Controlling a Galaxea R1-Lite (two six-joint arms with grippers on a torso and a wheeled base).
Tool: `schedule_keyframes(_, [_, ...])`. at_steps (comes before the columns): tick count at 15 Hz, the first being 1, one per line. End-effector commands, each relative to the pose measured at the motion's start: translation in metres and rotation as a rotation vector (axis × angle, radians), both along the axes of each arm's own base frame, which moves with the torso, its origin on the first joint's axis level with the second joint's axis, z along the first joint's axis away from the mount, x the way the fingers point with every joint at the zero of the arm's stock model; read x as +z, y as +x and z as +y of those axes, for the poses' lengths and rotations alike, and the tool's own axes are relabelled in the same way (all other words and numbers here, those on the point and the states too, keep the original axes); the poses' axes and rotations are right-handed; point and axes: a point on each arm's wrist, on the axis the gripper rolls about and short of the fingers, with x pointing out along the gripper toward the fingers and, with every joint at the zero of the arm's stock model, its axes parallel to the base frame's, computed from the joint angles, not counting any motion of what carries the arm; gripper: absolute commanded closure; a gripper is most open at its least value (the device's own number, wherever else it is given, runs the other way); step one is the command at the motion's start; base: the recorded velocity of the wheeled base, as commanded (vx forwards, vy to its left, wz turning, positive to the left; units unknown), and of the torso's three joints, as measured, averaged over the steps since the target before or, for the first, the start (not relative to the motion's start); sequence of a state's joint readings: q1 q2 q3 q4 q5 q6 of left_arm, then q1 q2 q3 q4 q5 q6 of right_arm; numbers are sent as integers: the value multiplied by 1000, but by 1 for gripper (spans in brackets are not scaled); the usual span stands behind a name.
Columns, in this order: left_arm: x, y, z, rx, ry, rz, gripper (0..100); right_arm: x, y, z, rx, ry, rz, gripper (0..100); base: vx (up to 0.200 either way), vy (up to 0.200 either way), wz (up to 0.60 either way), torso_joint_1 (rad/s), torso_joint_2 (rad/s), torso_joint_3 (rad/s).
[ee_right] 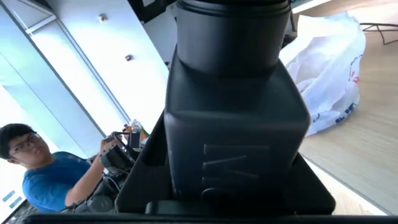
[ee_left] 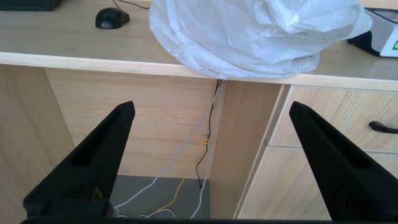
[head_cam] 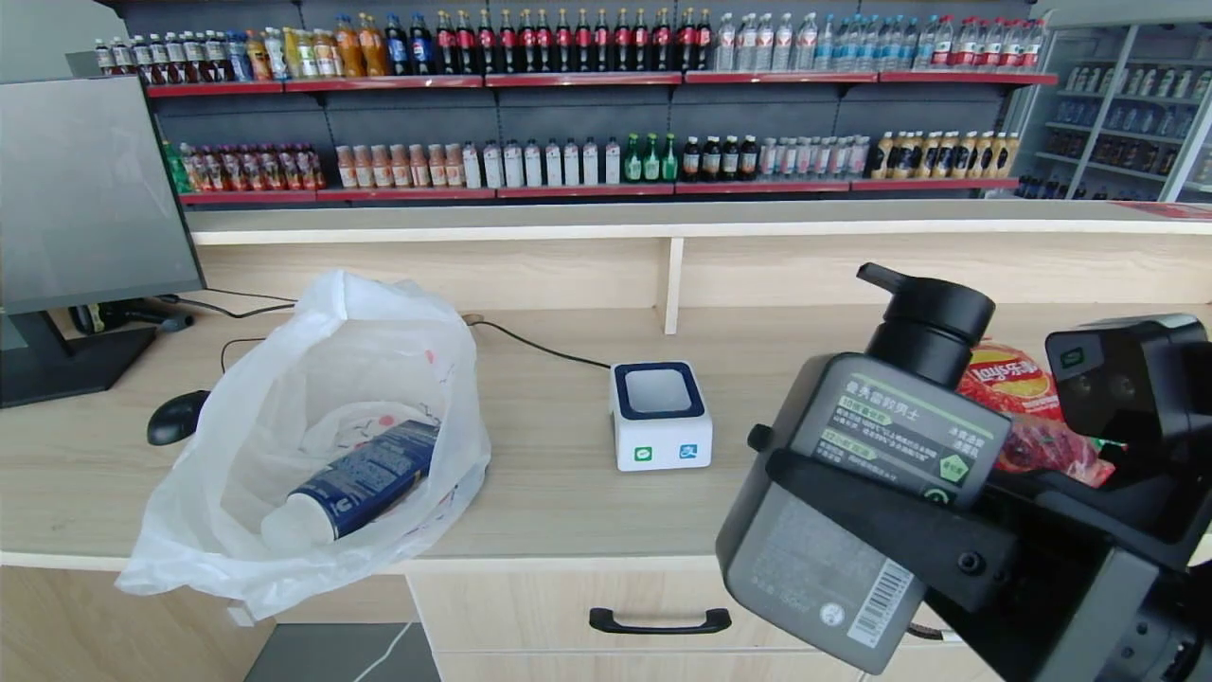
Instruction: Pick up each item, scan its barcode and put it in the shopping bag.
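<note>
My right gripper [head_cam: 881,526] is shut on a dark grey pump bottle [head_cam: 866,474], held tilted above the counter's front right, its barcode label facing up. From the right wrist, that bottle [ee_right: 233,118] sits close in front between the fingers. A white scanner [head_cam: 660,414] with a dark-rimmed window stands mid-counter, left of the bottle. The white plastic shopping bag [head_cam: 331,426] lies open at the left with a blue-and-white tube [head_cam: 365,478] inside. A red snack packet [head_cam: 1027,407] lies behind the bottle. My left gripper [ee_left: 211,162] hangs open in front of the counter edge, facing the bag [ee_left: 261,34].
A monitor [head_cam: 90,189] stands at the back left with a black mouse [head_cam: 175,417] beside the bag. Cables run across the counter [head_cam: 568,493] and down beneath it. A drawer handle [head_cam: 660,622] sits below the front edge. Drink shelves fill the background.
</note>
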State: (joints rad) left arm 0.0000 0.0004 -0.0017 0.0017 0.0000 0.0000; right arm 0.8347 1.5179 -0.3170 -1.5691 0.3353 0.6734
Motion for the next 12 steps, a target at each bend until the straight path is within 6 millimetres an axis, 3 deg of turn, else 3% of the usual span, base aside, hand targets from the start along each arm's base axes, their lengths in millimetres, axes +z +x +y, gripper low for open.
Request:
schedule_keyframes(1, [0, 0, 0, 0, 0, 0, 0, 18, 8, 14, 48, 86, 20, 100, 0, 0, 0, 0, 0, 0])
schedule_keyframes(6, [0, 0, 0, 0, -2, 0, 0, 31, 25, 34, 92, 158, 70, 100, 0, 0, 0, 0, 0, 0])
schedule_keyframes(12, [0, 0, 0, 0, -2, 0, 0, 36, 15, 30, 112, 171, 54, 100, 0, 0, 0, 0, 0, 0])
